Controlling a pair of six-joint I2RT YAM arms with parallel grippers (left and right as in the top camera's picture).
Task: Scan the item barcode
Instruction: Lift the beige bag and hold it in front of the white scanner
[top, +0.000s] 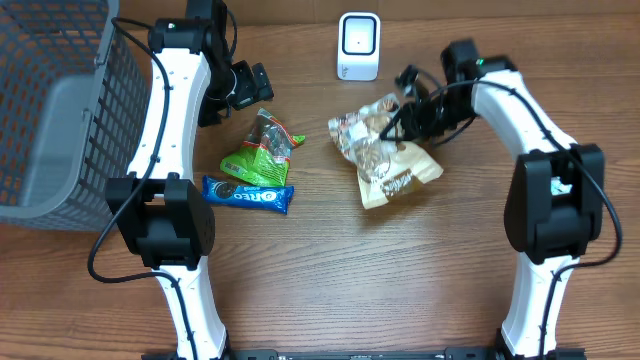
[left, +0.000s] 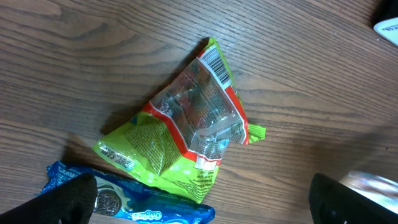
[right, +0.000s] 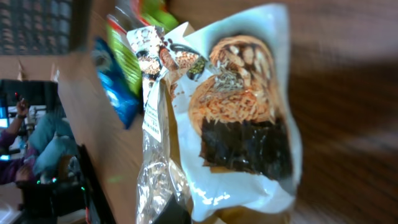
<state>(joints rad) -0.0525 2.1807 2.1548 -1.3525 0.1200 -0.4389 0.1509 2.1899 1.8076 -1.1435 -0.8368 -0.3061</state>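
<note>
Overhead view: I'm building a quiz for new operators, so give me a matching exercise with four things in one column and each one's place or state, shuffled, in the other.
Things:
1. scanner
2. basket
3. blue cookie pack
4. right gripper

Places or states:
A. shut on the clear snack bag
B. on the far left
C. at the far side, in the middle
D. beside the green bag, on the robot's side of it

Pairs: 1-C, 2-B, 3-D, 4-A.

The blue cookie packet (top: 247, 194) reads OREO; the green snack bag (left: 155, 144) shows a barcode (left: 216, 64).
</note>
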